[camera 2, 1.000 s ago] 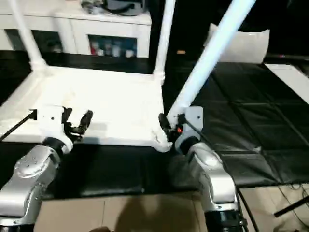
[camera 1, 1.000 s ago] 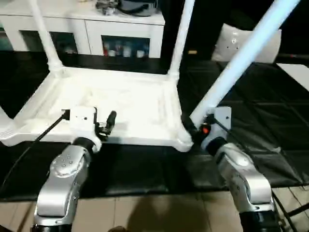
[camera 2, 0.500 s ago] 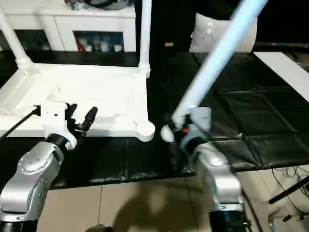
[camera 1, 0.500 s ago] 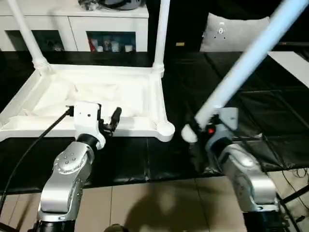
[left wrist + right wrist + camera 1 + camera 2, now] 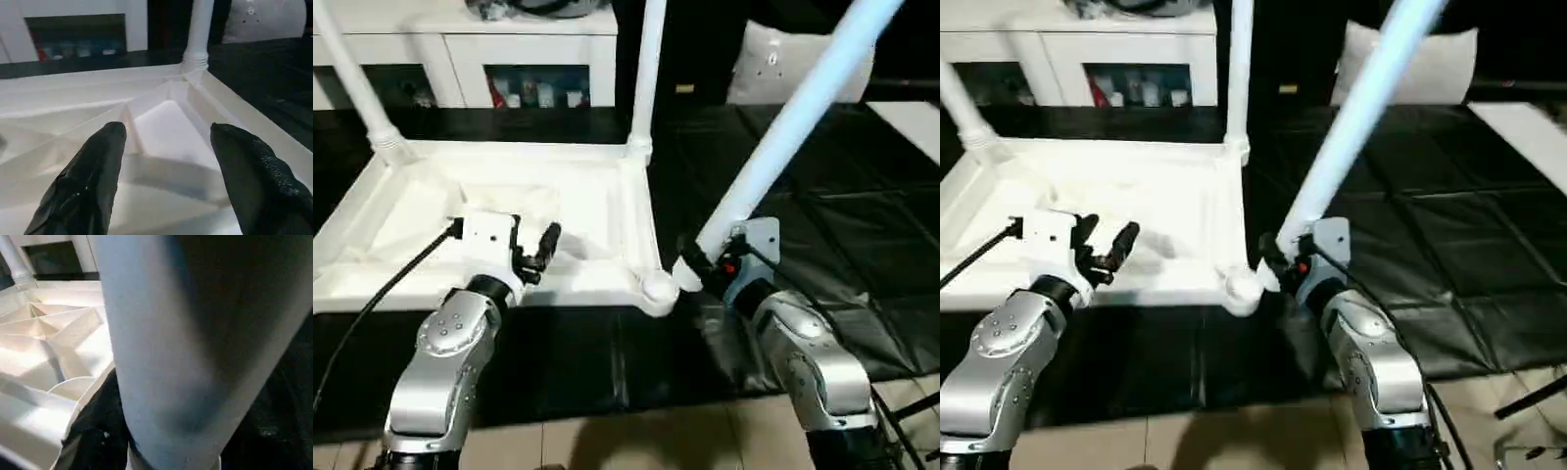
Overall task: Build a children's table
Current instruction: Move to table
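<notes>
Left eye view shows the tabletop (image 5: 499, 220) lying upside down on a black mat (image 5: 822, 196), its ribbed white plastic underside facing up, with the white cabinet (image 5: 489, 49) behind it. Two legs already stand upright in the far corner sockets: the far left leg (image 5: 352, 78) and the far right leg (image 5: 648, 69), each a smooth round white tube seated in a collar. The near right socket (image 5: 658, 287), a round cup moulded into the corner, is still empty, and the near left corner already has its leg. The right gripper (image 5: 697, 269) is clamped on a fourth leg (image 5: 793, 127) close to its lower end; that tube slants up and away to the right, its foot hanging just beside the near right socket and not yet in it. The left gripper (image 5: 164, 166) hovers over the ribbed underside near the front edge with its black, slightly textured fingers (image 5: 93, 171) spread and nothing between them. By my judgement the job is nearly done: this last leg must be stood up and pressed home. The plastic looks stiff and glossy, with thin ribs that cross in triangles.
</notes>
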You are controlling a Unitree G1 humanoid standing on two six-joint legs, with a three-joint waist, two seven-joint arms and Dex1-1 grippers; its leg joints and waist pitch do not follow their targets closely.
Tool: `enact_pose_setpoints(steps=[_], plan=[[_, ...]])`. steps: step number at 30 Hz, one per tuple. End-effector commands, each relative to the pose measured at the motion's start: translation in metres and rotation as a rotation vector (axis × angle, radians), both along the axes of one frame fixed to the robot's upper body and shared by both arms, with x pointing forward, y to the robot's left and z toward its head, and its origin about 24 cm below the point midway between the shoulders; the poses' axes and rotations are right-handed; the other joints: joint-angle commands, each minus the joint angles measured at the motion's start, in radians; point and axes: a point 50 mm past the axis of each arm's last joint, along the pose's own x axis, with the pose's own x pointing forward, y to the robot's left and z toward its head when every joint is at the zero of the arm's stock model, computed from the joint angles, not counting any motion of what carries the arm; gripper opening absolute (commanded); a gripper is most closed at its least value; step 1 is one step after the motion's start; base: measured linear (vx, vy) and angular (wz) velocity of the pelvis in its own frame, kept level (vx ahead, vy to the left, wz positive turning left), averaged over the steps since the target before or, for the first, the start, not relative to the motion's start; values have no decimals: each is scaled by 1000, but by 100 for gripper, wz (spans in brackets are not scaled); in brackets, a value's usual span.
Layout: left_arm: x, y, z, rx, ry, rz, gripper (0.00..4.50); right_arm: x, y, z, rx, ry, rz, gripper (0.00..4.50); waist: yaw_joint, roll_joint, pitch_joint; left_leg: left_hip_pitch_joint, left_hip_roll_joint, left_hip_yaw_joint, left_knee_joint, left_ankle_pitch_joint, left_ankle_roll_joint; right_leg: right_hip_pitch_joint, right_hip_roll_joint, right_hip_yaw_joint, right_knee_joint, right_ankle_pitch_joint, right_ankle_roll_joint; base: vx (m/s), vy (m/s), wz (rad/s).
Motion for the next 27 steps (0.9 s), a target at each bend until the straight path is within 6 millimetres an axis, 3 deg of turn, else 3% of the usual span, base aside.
enact_pose_setpoints(steps=[1, 2, 3, 4, 5, 6, 7, 8, 9, 10, 11, 12, 13, 14, 15, 16, 17, 18, 19, 20, 21, 22, 24, 26, 27], plan=[[-1, 2, -1, 16, -2, 2, 314, -1, 4, 4, -9, -31, 25, 190, 11, 14, -63, -33, -7, -24, -43, 175, 316, 107, -73, -7, -49, 171, -44, 145, 21, 64], [-1, 2, -1, 16, -2, 0, 314, -1, 4, 4, 13, -30, 14, 190, 6, 25, -65, 4, -8, -43, -49, 209, 336, 92, -42, -25, -40, 141, -30, 223, -52, 38], [-1, 1, -1, 16, -2, -4, 314, 0, 3, 5, 44, -26, 0, 190, -69, 39, -88, 236, 173, -194, -62, 406, 460, -150, -11, 17, 146, -148, -10, 223, -52, 38], [-1, 1, -1, 16, -2, -6, 314, 0, 2, 5, 50, -25, -6, 190, -51, 39, -77, 214, 165, -186, -55, 467, 490, -169, -18, 34, 169, -156, 7, 189, -82, 4], [0, -1, -1, 8, -7, -15, 314, 1, 0, 6, 54, -26, -12, 190, -49, 22, -69, 175, 163, -143, -63, 456, 488, -194, -40, 66, 195, -69, 38, 78, -53, -3], [0, -2, -1, 7, -8, -22, 314, 2, -1, 7, 48, -28, -11, 190, -41, 20, -64, 151, 140, -111, -67, 453, 465, -193, -38, 72, 187, -7, 43, 78, -53, -3], [0, -2, -2, 8, -6, -24, 314, 2, -2, 7, 45, -29, -10, 190, -29, -18, -64, 120, 65, -45, -24, 390, 369, -181, -62, 114, 86, 190, -15, 0, 0, 0], [1, -3, -2, 10, -2, -24, 314, 2, -4, 8, 40, -30, -9, 190, -11, -82, -62, 40, -26, 6, -7, 157, 227, -91, -83, 175, 6, 228, 48, -73, -61, 14], [1, -4, -3, 10, -1, -24, 314, 2, -5, 8, 35, -31, -9, 190, 9, -83, -54, 20, -41, 6, 19, 47, 171, -61, -132, 219, -3, 153, 49, -73, -61, 14], [1, -4, -3, 10, 0, -25, 314, 2, -5, 8, 31, -32, -8, 190, 22, -67, -58, 1, -15, -24, 8, 87, 71, -34, -157, 214, 17, 222, 22, -5, -95, 2], [1, -4, -3, 10, 3, -21, 314, 2, -6, 8, 25, -31, -9, 190, 16, -61, -61, 0, -13, -22, -11, 186, 6, -46, -102, 179, 45, 424, 14, 3, -85, -8], [1, -4, -4, 11, 4, -18, 314, 2, -7, 8, 22, -31, -9, 190, 10, -52, -60, 3, -13, -21, -15, 209, -13, -52, -85, 167, 52, 506, 0, 3, -85, -8], [1, -3, -4, 18, 2, -13, 314, 2, -8, 8, 15, -32, -12, 190, 2, -40, -57, 13, -6, -19, -25, 172, -48, -56, -67, 149, 49, 507, -37, -38, -52, -3], [1, -3, -4, 18, 2, -13, 314, 2, -8, 8, 15, -32, -12, 190, -6, -28, -54, 19, 16, -25, -45, 100, -75, -55, -61, 136, 42, 348, -104, -62, -14, -5], [2, -2, -4, 24, -6, -13, 314, 4, -11, 9, -3, -46, -21, 190, -9, -22, -49, 29, 30, -21, -57, 4, -98, -61, -58, 130, 28, 153, -160, -62, -14, -5], [2, -2, -4, 24, -6, -13, 314, 4, -11, 9, -3, -46, -21, 190, -9, -22, -49, 29, 30, -21, -57, 4, -98, -61, -58, 130, 28, 153, -160, -91, 12, -2], [4, -2, -3, 33, -17, -56, 314, 5, -15, 14, 8, -78, -18, 190, -16, -25, -34, 40, 44, -16, -72, -159, -101, -74, -61, 127, -1, -126, -197, -107, 18, 4], [7, -5, -2, 30, -10, -129, 314, 8, -20, 19, 23, -103, -25, 189, -20, -27, -28, 45, 44, -12, -77, -254, -104, -84, -62, 126, -17, -282, -183, -107, 18, 4], [8, -7, -1, 35, -7, -168, 314, 10, -23, 21, 31, -106, -34, 189, -21, -28, -27, 44, 44, -13, -80, -285, -107, -86, -63, 125, -21, -335, -171, -98, 17, 1], [8, -7, -1, 35, -7, -168, 314, 10, -23, 21, 31, -106, -34, 189, -22, -41, -25, 44, 45, -11, -82, -307, -106, -89, -64, 124, -28, -385, -154, -88, 13, 0], [10, -9, -1, 44, 0, -207, 314, 12, -26, 22, 26, -113, -39, 189, -19, -33, -25, 50, 46, -11, -82, -328, -110, -98, -68, 124, -32, -434, -133, -88, 13, 0], [12, -12, -1, 72, 4, -278, 314, 15, -31, 27, 13, -143, -38, 189, -18, -37, -23, 54, 45, -7, -82, -337, -106, -106, -69, 124, -42, -463, -118, -61, 4, 4], [13, -19, -5, 178, 50, -524, 314, 20, -39, 37, 21, -173, 5, 189, -15, -29, -27, 51, 47, -7, -89, -323, -101, -104, -68, 125, -37, -425, -114, 0, 0, 0], [13, -19, -6, 196, 56, -550, 314, 21, -39, 37, 23, -172, 11, 189, -16, -30, -30, 45, 50, -7, -93, -302, -101, -96, -69, 125, -29, -361, -129, 0, 0, 0], [13, -19, -6, 196, 56, -550, 314, 21, -39, 37, 23, -172, 11, 189, -17, -31, -30, 36, 53, -4, -94, -267, -103, -89, -72, 126, -23, -303, -150, 0, 0, 0]])
